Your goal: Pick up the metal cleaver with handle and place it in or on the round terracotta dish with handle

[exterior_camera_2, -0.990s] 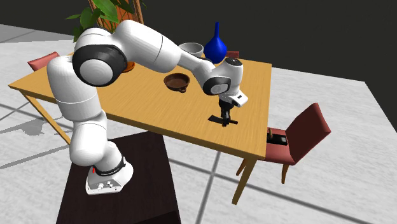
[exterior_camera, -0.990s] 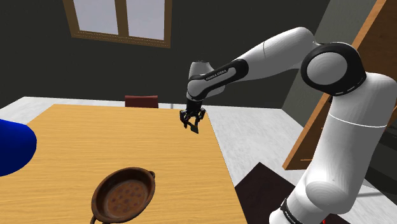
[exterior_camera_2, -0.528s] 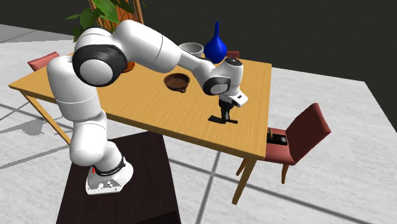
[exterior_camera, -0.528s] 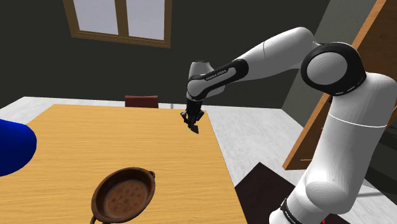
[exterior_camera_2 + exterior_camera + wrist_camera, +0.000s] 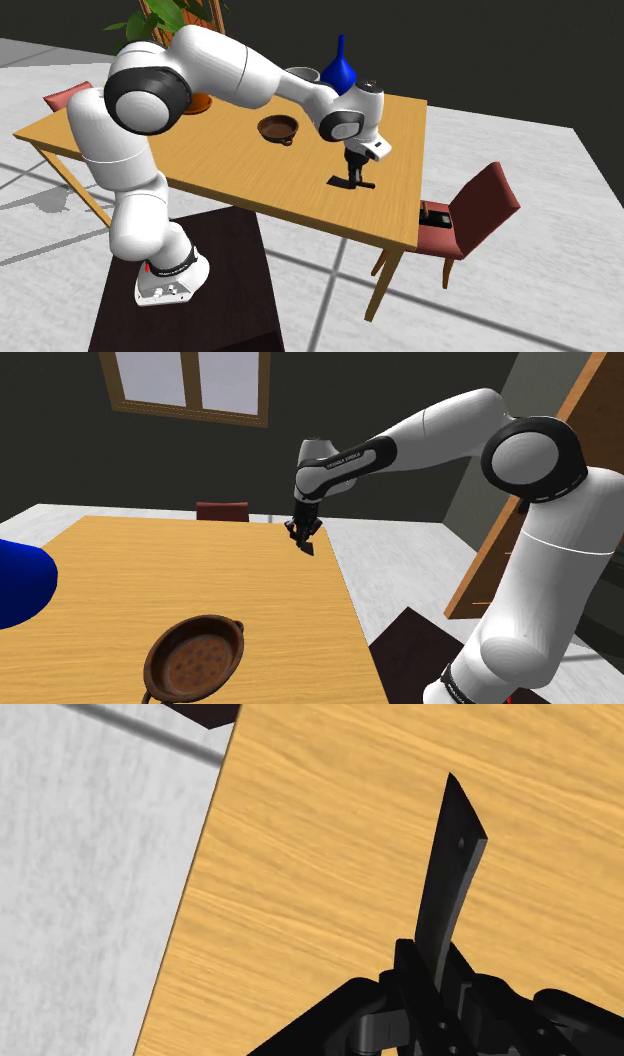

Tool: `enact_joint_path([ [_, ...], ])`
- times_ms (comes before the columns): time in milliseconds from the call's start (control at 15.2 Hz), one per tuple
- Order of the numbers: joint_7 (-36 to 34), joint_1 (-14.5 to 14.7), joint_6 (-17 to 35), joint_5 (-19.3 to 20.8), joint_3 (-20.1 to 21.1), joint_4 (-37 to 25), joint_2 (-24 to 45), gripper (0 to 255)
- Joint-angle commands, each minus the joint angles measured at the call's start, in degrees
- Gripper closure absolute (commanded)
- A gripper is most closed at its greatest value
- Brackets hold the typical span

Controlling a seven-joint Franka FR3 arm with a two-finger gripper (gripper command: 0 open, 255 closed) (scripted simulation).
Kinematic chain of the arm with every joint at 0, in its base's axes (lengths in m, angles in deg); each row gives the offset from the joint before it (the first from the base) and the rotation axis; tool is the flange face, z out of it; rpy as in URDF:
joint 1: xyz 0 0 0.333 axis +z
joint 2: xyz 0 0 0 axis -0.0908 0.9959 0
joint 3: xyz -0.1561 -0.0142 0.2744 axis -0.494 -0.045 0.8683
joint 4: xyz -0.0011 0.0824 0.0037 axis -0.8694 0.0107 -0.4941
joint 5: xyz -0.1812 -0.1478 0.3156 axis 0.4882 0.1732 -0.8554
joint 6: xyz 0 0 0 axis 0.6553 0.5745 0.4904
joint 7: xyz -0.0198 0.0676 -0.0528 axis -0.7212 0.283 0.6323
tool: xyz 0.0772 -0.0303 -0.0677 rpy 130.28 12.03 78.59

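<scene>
gripper [image 5: 303,536] pinching cleaver [image 5: 447,864], blade pointing down over table [image 5: 150,572]; shoulder view: dish [image 5: 195,655] at gripper's 7 o'clock, well apart.

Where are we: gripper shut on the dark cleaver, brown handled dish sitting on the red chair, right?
One error: the gripper is shut on the dark cleaver, but the brown handled dish sits on the wooden table instead; the shoulder view shows it.
</scene>
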Motion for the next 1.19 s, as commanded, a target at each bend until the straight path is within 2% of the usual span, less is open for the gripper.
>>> enact_joint_path([
  [0, -0.1, 0.0, -1.4, 0.0, 0.0, -0.8, -0.5, 255],
  [1056, -0.3, 0.0, -12.8, 0.0, 0.0, -8.3, -4.4, 255],
  [1122, -1.6, 0.6, -12.6, 0.1, 0.6, -7.5, -5.1, 255],
])
